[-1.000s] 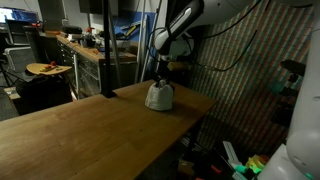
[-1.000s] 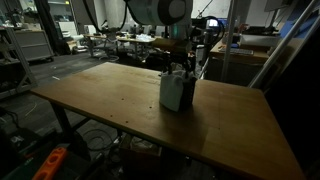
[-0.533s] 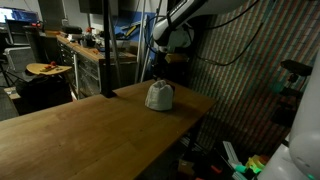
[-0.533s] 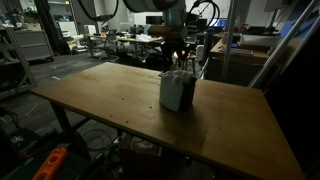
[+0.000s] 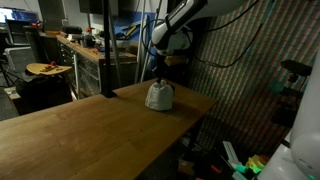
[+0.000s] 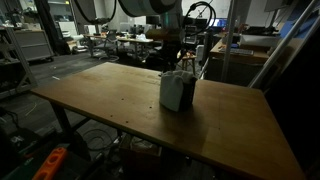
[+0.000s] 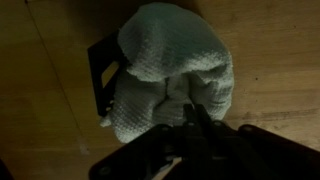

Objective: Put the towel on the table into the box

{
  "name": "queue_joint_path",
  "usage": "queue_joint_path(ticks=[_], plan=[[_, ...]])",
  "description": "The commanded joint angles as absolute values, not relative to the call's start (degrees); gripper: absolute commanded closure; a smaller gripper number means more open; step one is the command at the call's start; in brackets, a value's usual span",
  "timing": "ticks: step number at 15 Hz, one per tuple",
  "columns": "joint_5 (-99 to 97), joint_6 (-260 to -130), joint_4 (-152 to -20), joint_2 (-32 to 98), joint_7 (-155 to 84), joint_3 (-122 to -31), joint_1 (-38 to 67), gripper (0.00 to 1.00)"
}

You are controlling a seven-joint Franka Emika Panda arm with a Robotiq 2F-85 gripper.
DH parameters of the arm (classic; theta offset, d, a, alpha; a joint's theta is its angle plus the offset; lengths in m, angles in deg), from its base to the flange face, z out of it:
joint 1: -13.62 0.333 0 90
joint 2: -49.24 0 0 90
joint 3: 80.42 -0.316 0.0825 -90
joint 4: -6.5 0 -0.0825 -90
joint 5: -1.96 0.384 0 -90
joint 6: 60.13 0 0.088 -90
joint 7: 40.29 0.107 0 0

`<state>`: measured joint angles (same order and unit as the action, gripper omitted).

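no legible text, label, brand or number in any view; none readable on towel (image 7: 170, 60), box (image 7: 102, 72) or desk (image 7: 40, 60); background too dim and blurred.

Both exterior views are dimly lit and grainy; a faint sheen is carried by the light brown wooden tabletop (image 6: 110, 100). The wrist view is darker and soft, the black fingers (image 7: 203, 125) being lost in shadow.

Dim workshop, cluttered workbench (image 5: 90, 52), patterned wall (image 5: 240, 100)
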<state>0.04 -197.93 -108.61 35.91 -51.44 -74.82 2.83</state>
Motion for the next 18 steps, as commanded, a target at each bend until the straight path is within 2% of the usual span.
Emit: queue_joint_path(ticks=[1, 12, 18], plan=[[-1.53, -198.39, -109.81, 36.15, -50.51, -73.32, 3.11, 0.97], [0.05, -203.24, -112.55, 33.86, -51.89, -73.32, 2.55, 0.97], [0.10, -201.84, -112.34, 33.07, -52.19, -73.69, 2.73, 0.97]])
